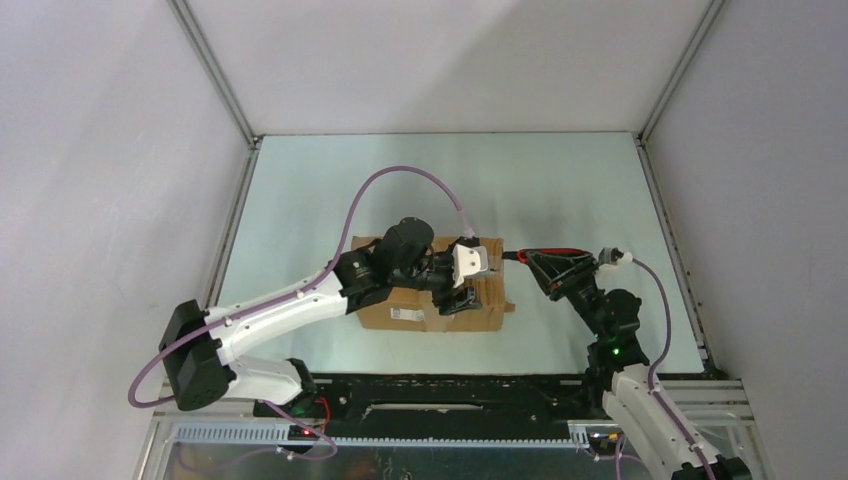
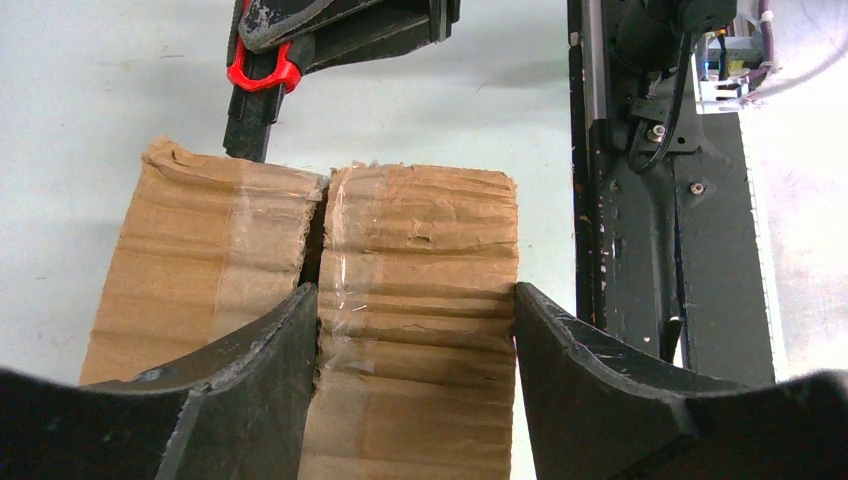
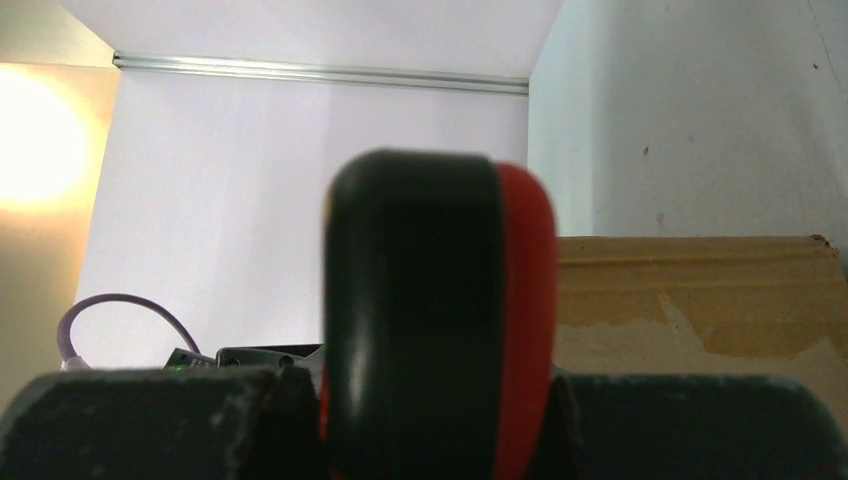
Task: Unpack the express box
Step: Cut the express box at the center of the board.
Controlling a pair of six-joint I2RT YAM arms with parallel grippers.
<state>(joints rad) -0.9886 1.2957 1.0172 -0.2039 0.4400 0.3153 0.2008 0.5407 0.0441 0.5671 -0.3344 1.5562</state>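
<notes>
While pinching the knife (image 3: pixel 425 300) tight in the right gripper (image 3: pixel 425 415), aiming its tip at the box (image 2: pixel 420 230) end from 3 o'clock. Straddling one flap with the left gripper (image 2: pixel 415 300) spread wide, fingers (image 2: pixel 265 360) at seam and outer edge; not telling whether squeezing. Judging the job barely begun: seam splitting only at that end, tape clinging elsewhere, flaps lying shut, nothing out. Finding the box lying mid-table (image 1: pixel 560 190), pale green top, white walls (image 1: pixel 440 60) closing at 9, 12 and 3 o'clock.

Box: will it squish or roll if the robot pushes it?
Probably squishes some: the box looks creased and crumpled. Unlikely to roll; it's flat-sided and lies flat on the table. Its shiny tape may be slippery.
</notes>
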